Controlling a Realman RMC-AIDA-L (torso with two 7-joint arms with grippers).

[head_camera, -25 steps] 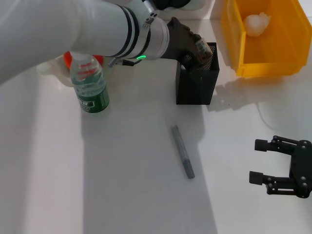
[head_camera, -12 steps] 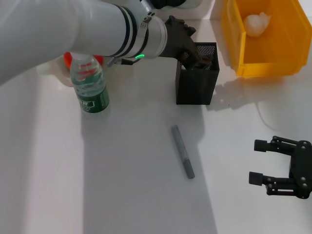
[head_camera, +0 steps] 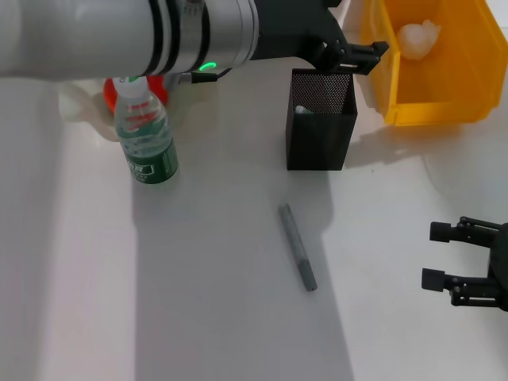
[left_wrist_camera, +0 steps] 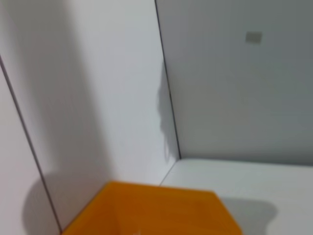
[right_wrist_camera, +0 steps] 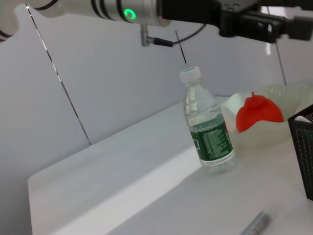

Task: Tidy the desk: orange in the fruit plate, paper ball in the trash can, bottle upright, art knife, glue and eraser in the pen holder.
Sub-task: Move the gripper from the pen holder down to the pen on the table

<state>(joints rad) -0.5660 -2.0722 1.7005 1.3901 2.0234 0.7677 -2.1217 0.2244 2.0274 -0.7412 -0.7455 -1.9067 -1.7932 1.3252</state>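
Now the left gripper [head_camera: 355, 54] hangs above the tall black mesh pen holder [head_camera: 321, 131] — jaws spread, empty; right gripper [head_camera: 468, 264] parked, spread.

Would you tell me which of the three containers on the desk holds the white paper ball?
The bright yellow rectangular plastic bin holds the crumpled white paper ball; not the black mesh cup or green glass bowl.

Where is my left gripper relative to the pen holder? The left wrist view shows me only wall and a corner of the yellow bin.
Observer: In the head view the left gripper hangs above the pen holder's far rim, open and empty.
Operator: Anything lying loose on the desk?
Observer: A grey stick-like tool lies flat in front of the holder.
Operator: Is the bottle up?
Observer: Yes, the bottle stands upright, cap on top.
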